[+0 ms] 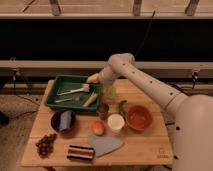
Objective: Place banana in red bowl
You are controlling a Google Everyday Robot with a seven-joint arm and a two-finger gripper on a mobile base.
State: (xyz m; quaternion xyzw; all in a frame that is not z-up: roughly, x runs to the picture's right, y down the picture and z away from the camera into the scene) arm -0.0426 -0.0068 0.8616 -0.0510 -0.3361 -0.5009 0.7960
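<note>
The banana [90,100] is a small pale yellow fruit lying at the right end of the green tray [62,80]. The red bowl [138,118] stands on the right side of the wooden table, with nothing in it that I can see. My gripper [93,78] hangs over the tray's far right corner, just above and behind the banana. The arm reaches in from the right, passing behind the red bowl.
The tray also holds utensils [72,91]. A white cup [115,122], an orange fruit [98,128], a metal cup [103,110] and a dark green pepper [121,107] stand between the tray and the red bowl. A dark bowl [63,121], grapes [45,144] and a striped block [80,152] are at the front left.
</note>
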